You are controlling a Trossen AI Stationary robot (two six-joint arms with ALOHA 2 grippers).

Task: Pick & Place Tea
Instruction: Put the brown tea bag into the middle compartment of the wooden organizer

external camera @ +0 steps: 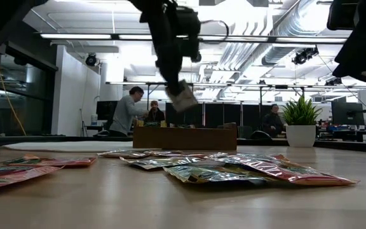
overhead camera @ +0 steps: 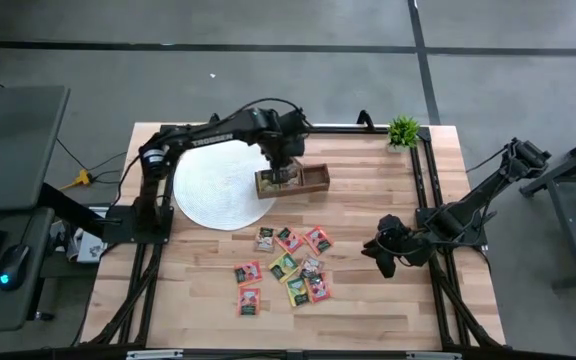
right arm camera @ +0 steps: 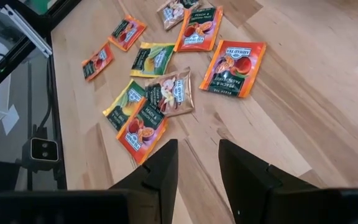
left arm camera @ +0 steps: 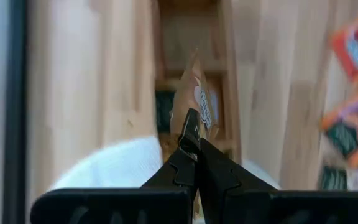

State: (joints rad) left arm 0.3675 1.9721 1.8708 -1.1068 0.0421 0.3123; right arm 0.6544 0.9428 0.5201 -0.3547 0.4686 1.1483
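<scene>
Several flat tea packets (overhead camera: 286,268) in orange, red, green and yellow lie scattered on the wooden table, also seen in the right wrist view (right arm camera: 166,93). My left gripper (overhead camera: 283,170) hangs over the left end of the brown wooden tray (overhead camera: 308,182), shut on one tan tea packet (left arm camera: 199,102). In the low view this packet (external camera: 183,97) is above the tray (external camera: 184,137). A dark packet lies in a tray compartment (left arm camera: 164,111). My right gripper (right arm camera: 197,163) is open, low near the table's right edge, right of the pile. My left gripper pinches the tan packet's near edge (left arm camera: 194,119) between its two fingertips, coming from above and pointing down. The packet is lifted clear above the tray and stands edge-on beyond the fingertips, tilted in the low view.
A round white mat (overhead camera: 218,185) lies left of the tray. A small potted plant (overhead camera: 403,132) stands at the far right corner. Black frame rails (overhead camera: 423,190) run along the table's sides. People sit in the room behind the table (external camera: 129,111).
</scene>
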